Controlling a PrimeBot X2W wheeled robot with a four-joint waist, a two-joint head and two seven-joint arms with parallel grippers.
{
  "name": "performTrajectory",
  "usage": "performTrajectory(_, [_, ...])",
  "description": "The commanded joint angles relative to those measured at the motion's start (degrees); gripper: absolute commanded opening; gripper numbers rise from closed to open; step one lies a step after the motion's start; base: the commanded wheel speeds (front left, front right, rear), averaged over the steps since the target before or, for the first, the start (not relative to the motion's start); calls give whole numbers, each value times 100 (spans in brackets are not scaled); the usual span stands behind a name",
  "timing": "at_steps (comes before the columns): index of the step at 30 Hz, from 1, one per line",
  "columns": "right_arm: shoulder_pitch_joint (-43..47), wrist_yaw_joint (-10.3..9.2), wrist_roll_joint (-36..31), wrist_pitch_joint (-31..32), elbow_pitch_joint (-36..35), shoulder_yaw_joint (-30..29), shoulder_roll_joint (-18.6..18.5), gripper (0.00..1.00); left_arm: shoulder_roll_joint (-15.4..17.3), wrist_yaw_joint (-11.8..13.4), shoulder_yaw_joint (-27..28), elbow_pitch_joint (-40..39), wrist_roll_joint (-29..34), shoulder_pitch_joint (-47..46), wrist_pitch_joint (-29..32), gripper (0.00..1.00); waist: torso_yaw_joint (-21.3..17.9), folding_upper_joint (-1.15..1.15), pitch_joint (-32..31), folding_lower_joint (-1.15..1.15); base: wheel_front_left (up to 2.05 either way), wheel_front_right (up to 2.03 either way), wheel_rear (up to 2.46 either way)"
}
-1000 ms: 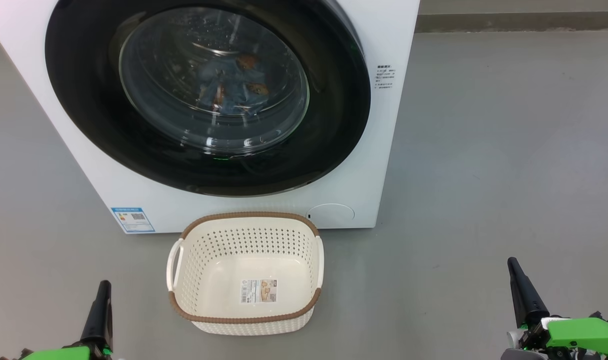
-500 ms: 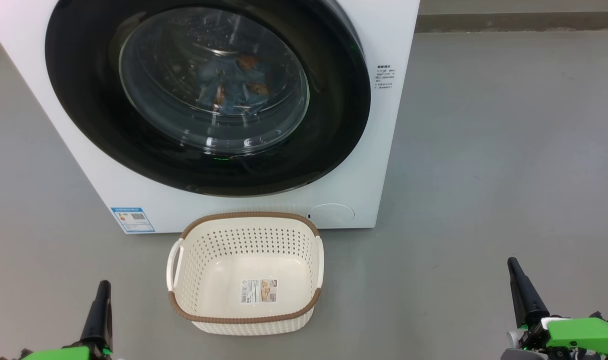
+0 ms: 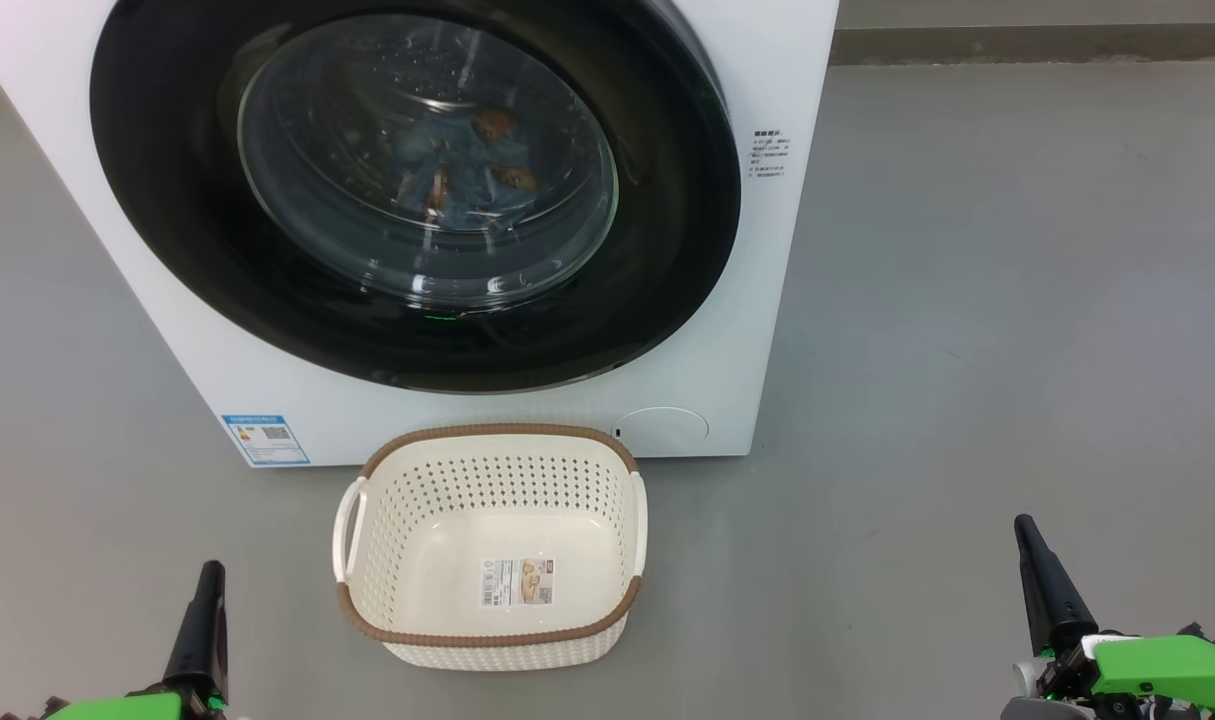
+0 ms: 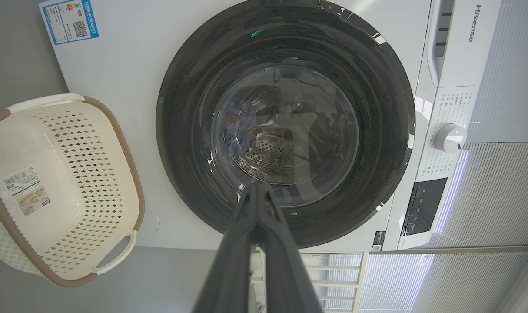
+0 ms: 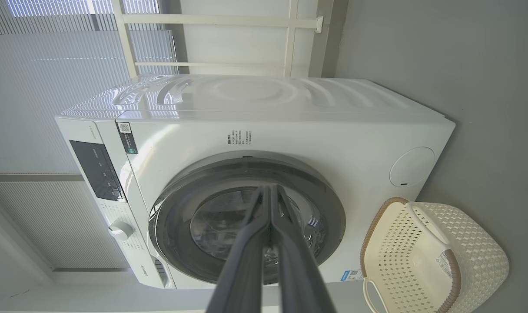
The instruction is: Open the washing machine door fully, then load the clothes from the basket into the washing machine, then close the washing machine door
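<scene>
The white washing machine [image 3: 757,300] stands ahead with its black-rimmed door [image 3: 167,230] shut flat against the front. Through the glass I see blue clothes [image 3: 467,165] with orange-brown prints lying in the drum. The cream basket [image 3: 492,480] with a brown rim sits on the floor just in front, holding nothing but a paper label. My left gripper [image 3: 207,580] is low at the left, shut and holding nothing. My right gripper [image 3: 1027,535] is low at the right, also shut on nothing. Both wrist views show the door [image 4: 181,130] [image 5: 333,204] well ahead of the closed fingers.
Grey floor [image 3: 967,300] spreads wide to the right of the machine. A control panel with a knob [image 4: 449,137] sits above the door. White slatted blinds [image 5: 51,65] and a wall lie behind the machine.
</scene>
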Motion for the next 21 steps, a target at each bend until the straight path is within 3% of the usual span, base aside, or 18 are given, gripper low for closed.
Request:
performTrajectory(1, [-244, -6, -13, 42, -163, 136, -9, 0, 84, -20, 198, -103, 39, -238, 19, 0, 0, 0, 0, 0, 0, 0, 0])
performTrajectory(21, [-245, -6, -16, 45, -163, 132, -6, 0, 79, -20, 206, -102, 45, -239, 25, 0, 0, 0, 0, 0, 0, 0, 0])
